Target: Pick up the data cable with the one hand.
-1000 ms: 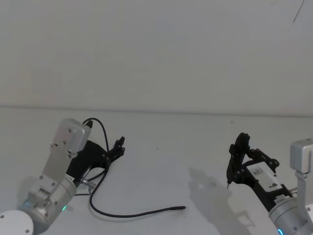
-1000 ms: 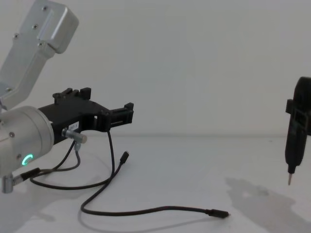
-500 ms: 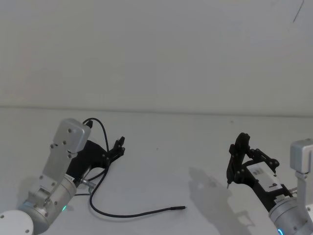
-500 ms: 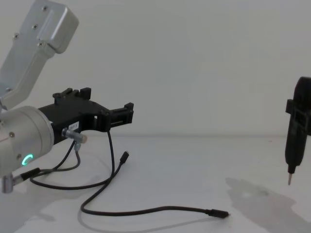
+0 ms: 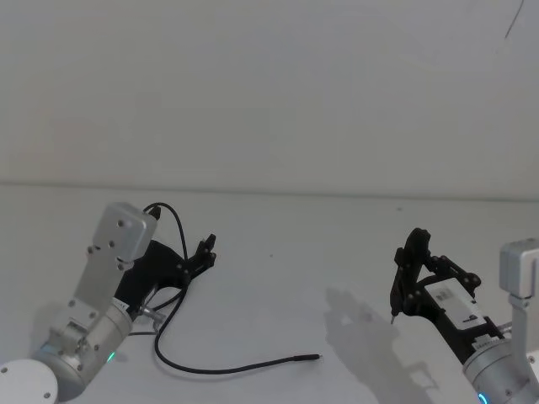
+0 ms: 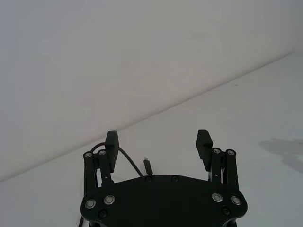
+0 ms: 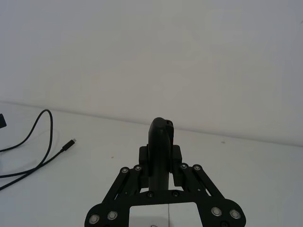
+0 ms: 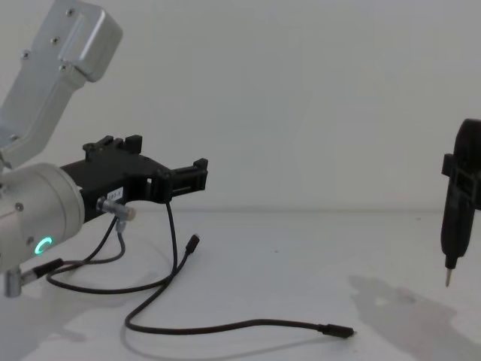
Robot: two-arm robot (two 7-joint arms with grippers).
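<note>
White tabletop (image 5: 278, 286): left gripper (image 6: 157, 142) gapes empty above data cable (image 8: 225, 328), slack cord may slip closing jaws; right gripper (image 7: 160, 158) clamps pen-like tool (image 8: 458, 203).

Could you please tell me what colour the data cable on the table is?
The data cable is black; the chest view shows it best.

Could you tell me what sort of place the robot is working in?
Probably a lab test bench: a white table against a plain wall, a black cable lying on it, the left claw open nearby and the right claw shut on a pointed tool.
</note>
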